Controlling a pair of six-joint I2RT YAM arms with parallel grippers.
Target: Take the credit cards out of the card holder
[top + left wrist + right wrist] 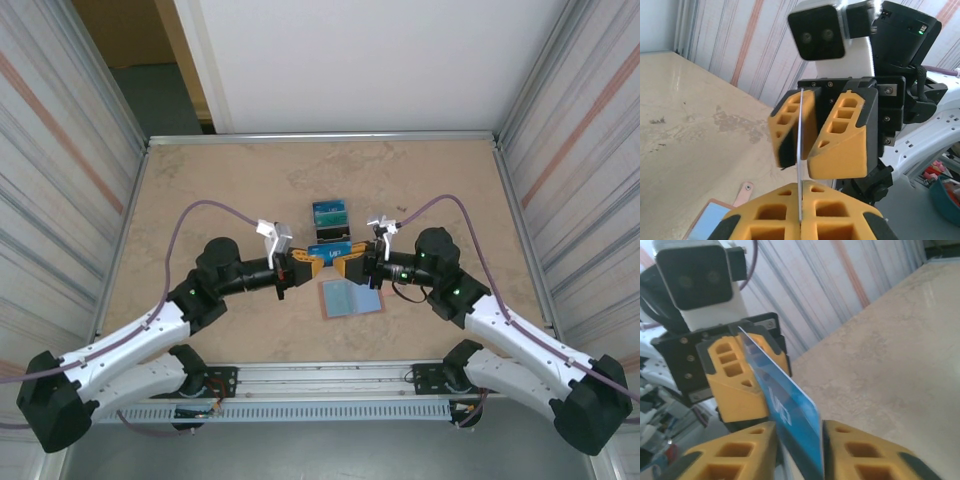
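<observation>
Nearest the arm bases, past a metal rail (330, 375), the card holder (350, 298) lies open and flat on the table (220, 180), its blue-grey inside up. Just beyond, in mid-air, the step in hand looks like a handover. The left gripper (800, 197) is clamped on one end of a blue card (790, 400) held on edge. The right gripper (797, 432) has a finger close on either side of the other end; whether it pinches, I cannot tell. Next, I judge, the right must bite firmly before the left lets go. Farther off, a dark stand (329, 212) holds teal cards. The tabletop is tan and mottled, boxed by striped side panels (60, 150) and a white wall (370, 60).
</observation>
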